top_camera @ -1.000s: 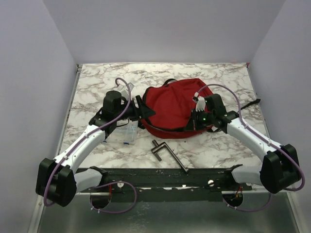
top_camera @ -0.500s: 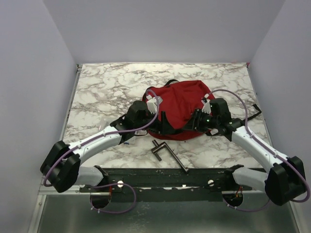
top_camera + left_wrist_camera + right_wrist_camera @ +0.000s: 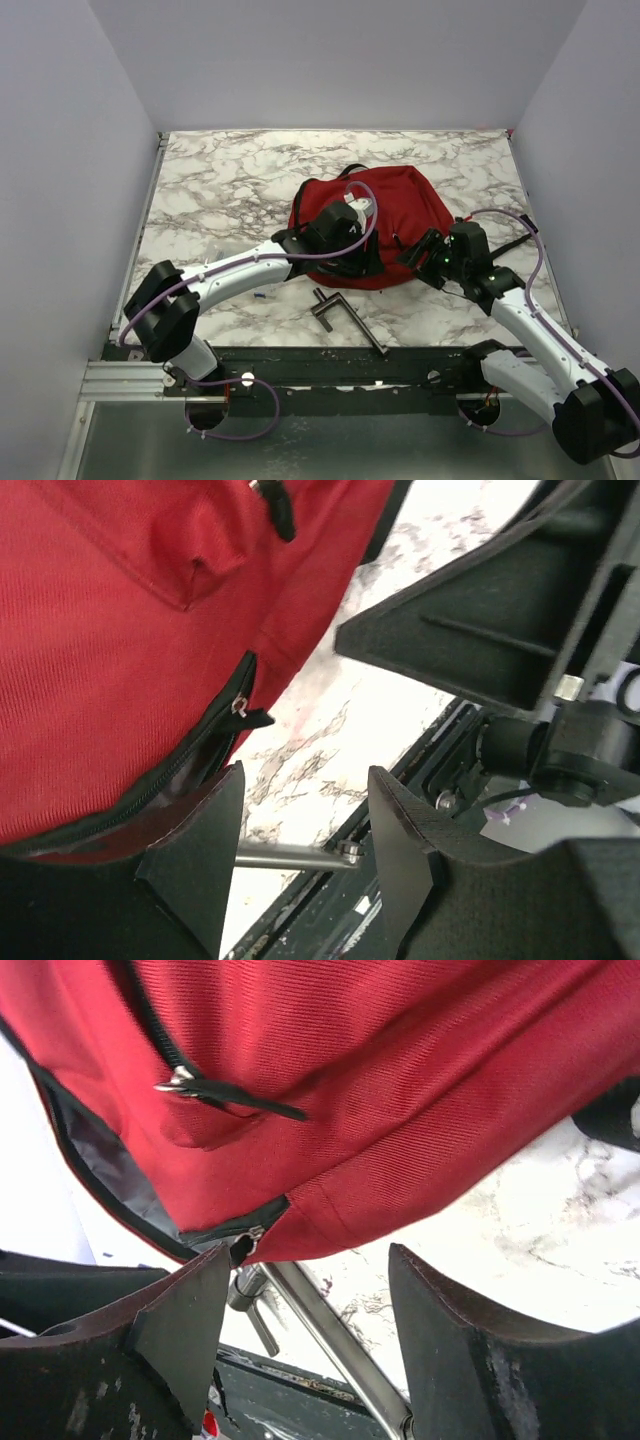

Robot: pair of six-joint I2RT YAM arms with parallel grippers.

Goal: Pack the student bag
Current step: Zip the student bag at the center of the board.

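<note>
Mid-table, a bit far of centre: student bag (image 3: 390, 200) lying flat on the marble table (image 3: 220, 180), with a black strap (image 3: 515, 241) trailing off its right side. Left arm reaches in from the left. The left gripper (image 3: 366, 264) sits over the bag's near edge, fingers spread, nothing between them; its wrist view shows only marble and a rod in the gap. Right gripper (image 3: 418, 247) is at the bag's near-right edge, likewise spread and empty, close to the red fabric. Main zipper is partly undone along that edge, grey lining (image 3: 110, 1170) showing. Metal T-handle rod (image 3: 345, 315) lies just near of the bag, touching neither gripper.
</note>
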